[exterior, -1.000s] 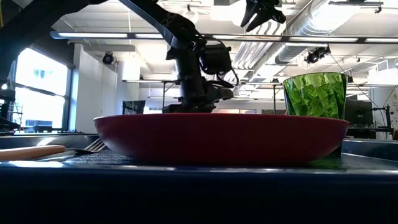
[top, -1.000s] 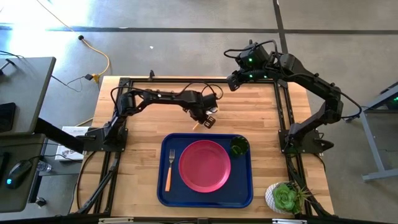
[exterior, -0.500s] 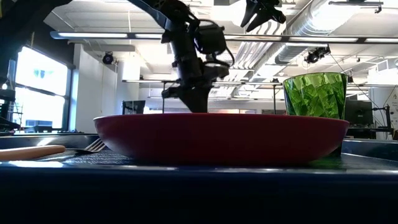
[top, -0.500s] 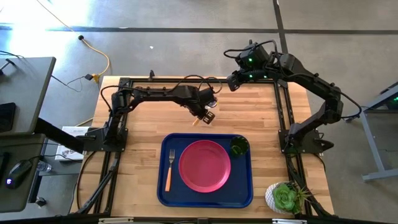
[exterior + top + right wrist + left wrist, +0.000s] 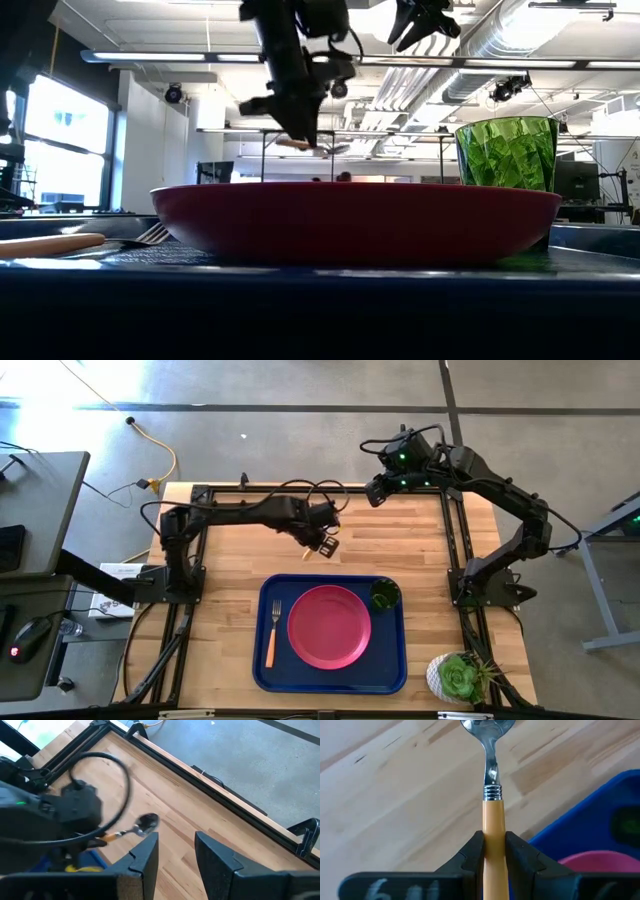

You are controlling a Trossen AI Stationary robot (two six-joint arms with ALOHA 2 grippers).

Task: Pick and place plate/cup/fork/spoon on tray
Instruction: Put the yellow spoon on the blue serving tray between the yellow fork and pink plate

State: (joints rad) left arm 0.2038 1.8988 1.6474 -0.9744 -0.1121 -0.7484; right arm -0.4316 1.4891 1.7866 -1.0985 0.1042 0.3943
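My left gripper (image 5: 322, 544) is shut on the spoon (image 5: 493, 795), an orange handle with a silver bowl, held above the bare wood just beyond the tray's far rim. The dark blue tray (image 5: 264, 662) lies at the near middle of the table. On it rest the pink-red plate (image 5: 329, 625), the green cup (image 5: 385, 595) standing at its far right corner, and the fork (image 5: 271, 632) lying left of the plate. My right gripper (image 5: 375, 492) is open and empty, high over the table's far right part. My left gripper pinches the spoon's orange handle (image 5: 493, 836) between its two fingers, a little back from the metal neck. The fingers come from above and lie across the handle. The spoon is lifted clear of the table, roughly level in the low view (image 5: 312, 147), its bowl (image 5: 486, 726) sticking out beyond the fingers.
A white pot with a green succulent (image 5: 455, 678) stands at the table's near right corner. Black frame rails (image 5: 455, 550) run along the table's left, right and far edges. Bare wood lies between the tray and the far rail.
My left gripper has risen and drawn a little toward the table's left and far edges, staying shut on the spoon. The spoon has come up with it and now hangs clear above the table. My right arm has kept still.
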